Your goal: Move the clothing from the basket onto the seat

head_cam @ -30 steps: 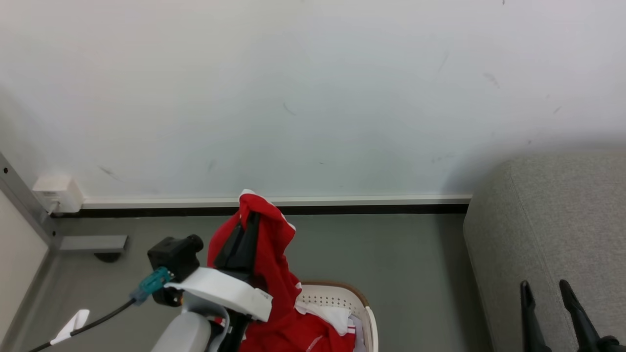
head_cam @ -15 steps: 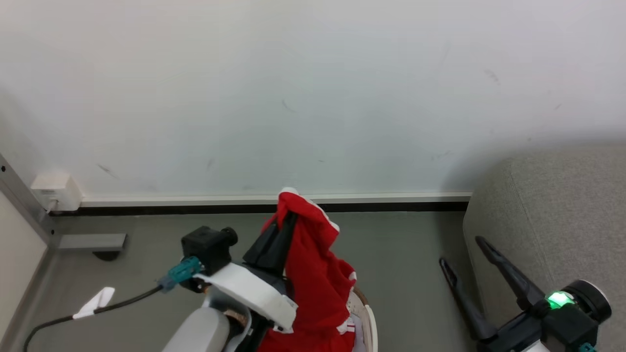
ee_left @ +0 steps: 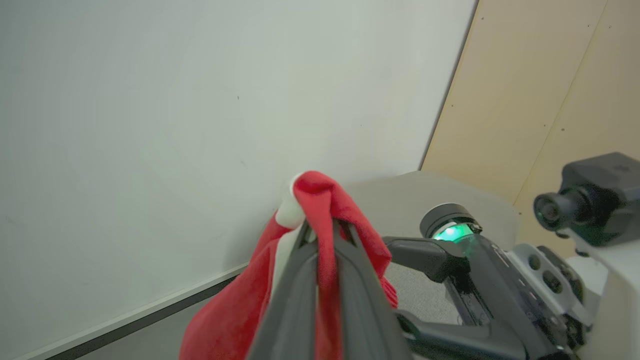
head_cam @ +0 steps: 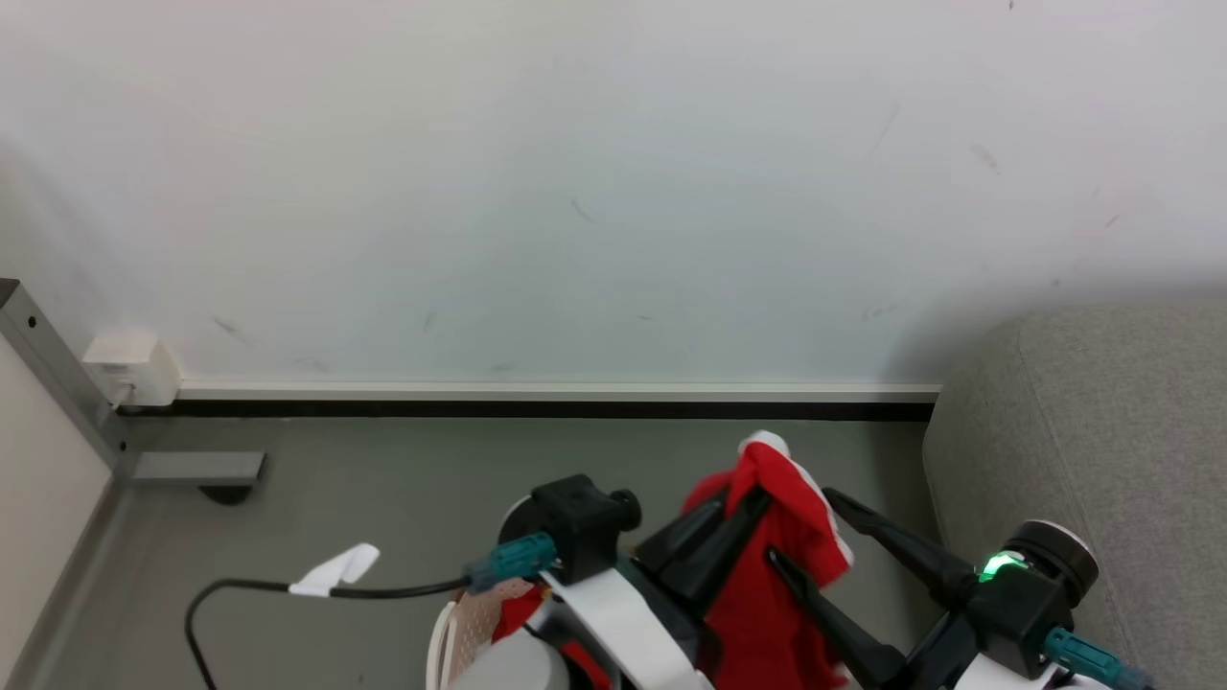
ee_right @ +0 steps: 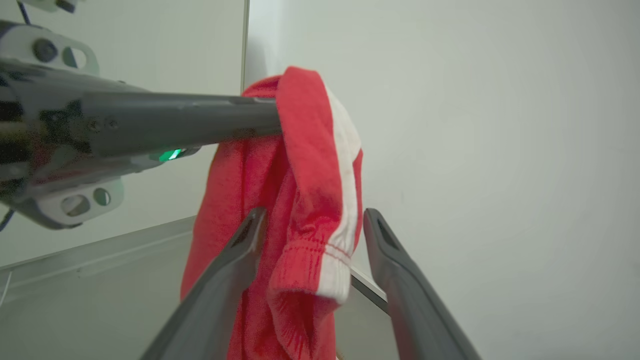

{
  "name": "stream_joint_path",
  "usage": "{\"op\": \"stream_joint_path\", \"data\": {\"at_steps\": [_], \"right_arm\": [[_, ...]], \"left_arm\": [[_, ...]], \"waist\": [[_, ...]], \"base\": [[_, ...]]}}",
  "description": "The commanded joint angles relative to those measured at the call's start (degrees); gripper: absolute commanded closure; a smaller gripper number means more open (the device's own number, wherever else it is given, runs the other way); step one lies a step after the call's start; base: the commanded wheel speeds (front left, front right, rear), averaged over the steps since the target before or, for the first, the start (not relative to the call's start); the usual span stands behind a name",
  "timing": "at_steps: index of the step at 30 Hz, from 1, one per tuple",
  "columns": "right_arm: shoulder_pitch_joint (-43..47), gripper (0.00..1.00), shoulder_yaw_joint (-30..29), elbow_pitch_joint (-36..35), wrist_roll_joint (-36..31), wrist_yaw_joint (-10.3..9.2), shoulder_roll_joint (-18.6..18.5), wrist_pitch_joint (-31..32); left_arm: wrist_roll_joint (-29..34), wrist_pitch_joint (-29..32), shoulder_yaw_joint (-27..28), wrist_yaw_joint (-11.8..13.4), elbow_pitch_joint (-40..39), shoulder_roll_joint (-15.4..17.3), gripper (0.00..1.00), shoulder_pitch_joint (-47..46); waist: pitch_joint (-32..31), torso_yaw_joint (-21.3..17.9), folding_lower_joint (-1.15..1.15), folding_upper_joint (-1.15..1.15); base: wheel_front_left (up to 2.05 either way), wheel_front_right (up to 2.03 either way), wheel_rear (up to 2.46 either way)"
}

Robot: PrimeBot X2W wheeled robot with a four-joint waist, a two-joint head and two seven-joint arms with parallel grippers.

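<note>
A bright red piece of clothing point(head_cam: 786, 575) with white trim hangs from my left gripper point(head_cam: 752, 498), which is shut on its top fold. The left wrist view has the same pinch point(ee_left: 320, 231), with red cloth point(ee_left: 320, 195) bunched over the fingertips. My right gripper point(head_cam: 800, 524) is open, one finger on either side of the hanging cloth. From the right wrist, a cuff of the clothing point(ee_right: 305, 200) dangles between those spread fingers point(ee_right: 314, 215). The basket point(head_cam: 439, 644) peeks in at the bottom edge with more red inside. The grey seat point(head_cam: 1102, 431) stands at the right.
A pale wall with a white and black baseboard point(head_cam: 537, 398) runs behind. At the left are a wall box point(head_cam: 134, 369), a grey metal post point(head_cam: 57, 374) and a black cable with a white tag point(head_cam: 335, 570). Grey floor point(head_cam: 403, 479) lies between.
My left gripper has carried the red clothing to the right, towards the seat, clear of the basket. The right gripper has come up from the lower right and now straddles the hanging cloth.
</note>
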Motion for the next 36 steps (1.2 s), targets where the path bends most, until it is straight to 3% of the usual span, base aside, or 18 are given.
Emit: {"op": "stream_joint_path", "data": {"at_steps": [1,10,11,12,13,16,18,19,20,21,22,36], "right_arm": [[-1.3,0.00,1.2,0.6,0.8,-0.13,-0.8,0.5],[-2.9,0.00,4.9,4.6,6.8,-0.12,-1.0,2.2],[-3.0,0.23,5.6,4.9,7.7,-0.12,-1.0,2.5],[-3.3,0.70,6.2,4.9,8.9,-0.12,-1.1,2.7],[-3.3,1.00,6.5,4.9,10.3,-0.13,-1.1,2.8],[-3.5,1.00,7.2,4.5,13.8,-0.12,-1.5,2.6],[-3.6,1.00,7.1,4.6,15.2,-0.12,-1.9,2.3],[-3.5,1.00,6.9,4.7,16.0,-0.12,-2.2,2.1],[-3.4,1.00,6.6,4.8,16.6,-0.12,-2.4,1.8],[-3.4,1.00,6.3,5.0,17.2,-0.12,-2.6,1.7],[-3.2,1.00,5.9,5.1,17.8,-0.12,-2.7,1.4],[-1.7,1.00,-2.5,5.1,21.9,-0.12,-6.2,-0.7]], "left_arm": [[-1.2,0.2,-1.2,-0.3,-0.7,0.5,1.00,-0.8],[-6.9,-1.0,-9.4,-0.4,-4.6,2.9,1.00,-3.3],[-7.8,-1.1,-10.2,-0.4,-4.9,3.3,1.00,-3.7],[-8.5,-1.4,-10.7,-0.4,-5.0,3.6,1.00,-3.9],[-9.0,-1.7,-11.1,-0.4,-5.0,3.9,1.00,-4.2],[-9.5,-3.2,-11.4,-0.4,-3.6,4.9,1.00,-4.7],[-9.7,-4.2,-11.5,-0.4,-2.4,5.2,0.62,-5.0],[-9.8,-4.7,-11.6,-0.4,-1.8,5.2,0.51,-5.0],[-9.3,-5.0,-11.7,-0.4,-1.1,5.5,0.19,-5.2],[-9.3,-5.5,-11.7,-0.4,-0.6,5.5,0.04,-5.2],[-9.3,-5.8,-11.7,-0.4,0.0,5.4,0.00,-5.1],[-7.6,-9.0,-12.6,-0.4,6.9,4.1,0.00,-4.7]], "waist": [[0.0,0.2,0.00,0.00],[0.3,0.5,0.00,0.00],[0.4,0.6,0.00,0.00],[0.4,0.6,0.00,0.00],[0.4,0.6,0.00,0.00],[0.5,0.5,0.00,0.00],[0.5,0.3,0.00,0.00],[0.6,0.1,0.00,0.00],[0.6,-0.1,0.00,0.00],[0.7,-0.3,0.00,0.00],[0.7,-0.5,0.00,0.00],[1.5,-4.8,0.00,0.00]], "base": [[0.00,0.00,0.00],[0.00,0.00,0.00],[0.00,0.00,0.00],[0.00,0.00,0.00],[0.00,0.00,0.00],[0.00,0.00,0.00],[0.00,0.00,0.00],[0.00,0.00,0.00],[0.00,0.00,0.00],[0.00,0.00,0.00],[0.00,0.00,0.00],[0.00,0.00,0.00]]}}
